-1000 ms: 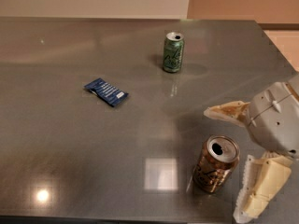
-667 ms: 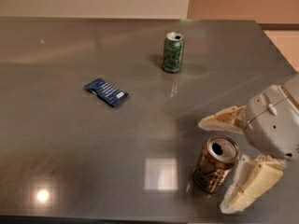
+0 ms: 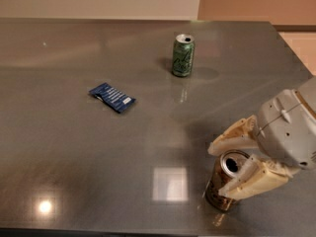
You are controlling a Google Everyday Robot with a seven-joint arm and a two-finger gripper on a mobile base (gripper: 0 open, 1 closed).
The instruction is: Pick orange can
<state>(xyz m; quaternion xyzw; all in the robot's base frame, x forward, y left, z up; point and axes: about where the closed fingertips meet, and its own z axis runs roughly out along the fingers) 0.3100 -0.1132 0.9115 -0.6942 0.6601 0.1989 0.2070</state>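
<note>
Shiny metal orange can (image 3: pixel 232 164) — matt plastic hand (image 3: pixel 217 172) around.

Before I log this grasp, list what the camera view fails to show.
Orange can: right flank, camera view, hidden behind the pincer, which sits around it, lower right.
Arm behind the pincer: cut off by the right edge.
Blue packet: print too small to read.

— What colours did the orange can (image 3: pixel 218 184) at the near right of the table (image 3: pixel 74 147) have?
— Shiny copper-orange with dark markings and a silver top. The claw (image 3: pixel 220 172) was right at it, cream-coloured, on a pale grey housing.
— And the green can (image 3: pixel 182 56) farther back?
— Mid green with dark scribbled lettering and a silver top.
— The packet (image 3: pixel 112 97)?
— Dark blue with small white print.
— The table itself?
— Dull grey and glossy, with pale patches of reflected light.
</note>
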